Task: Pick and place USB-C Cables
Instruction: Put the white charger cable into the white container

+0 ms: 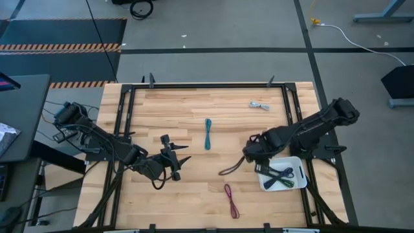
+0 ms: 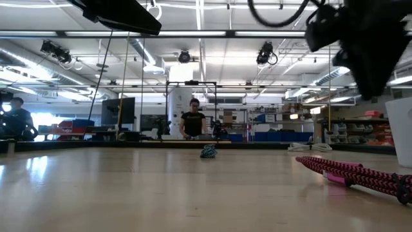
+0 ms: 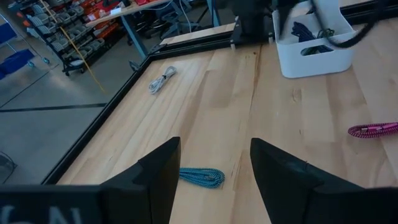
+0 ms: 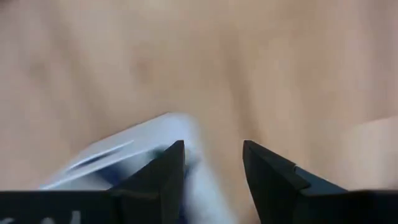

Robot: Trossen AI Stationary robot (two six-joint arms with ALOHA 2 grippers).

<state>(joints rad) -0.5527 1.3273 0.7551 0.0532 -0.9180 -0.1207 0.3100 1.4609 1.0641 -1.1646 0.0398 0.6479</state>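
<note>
My left gripper (image 1: 181,160) (image 3: 214,162) hangs open above the table's middle, left of centre. A teal cable bundle (image 1: 207,133) (image 3: 202,177) lies flat just beyond its fingers. My right gripper (image 1: 255,156) (image 4: 213,155) is open with nothing between its fingers, pointing down beside the far-left corner of a white bin (image 1: 299,169) (image 4: 143,143). A pale grey bundle (image 1: 259,105) (image 3: 160,79) lies near the far edge. A purple bundle (image 1: 231,200) (image 2: 360,174) (image 3: 373,130) lies near the near edge. Blue, green and dark bundles (image 1: 281,176) lie inside the bin.
A black frame rail (image 1: 213,85) runs around the tabletop. A thin black arm wire (image 1: 229,169) loops out left of my right gripper. Bare wood lies between the teal and purple bundles. A person (image 2: 193,122) stands in the room beyond the far edge.
</note>
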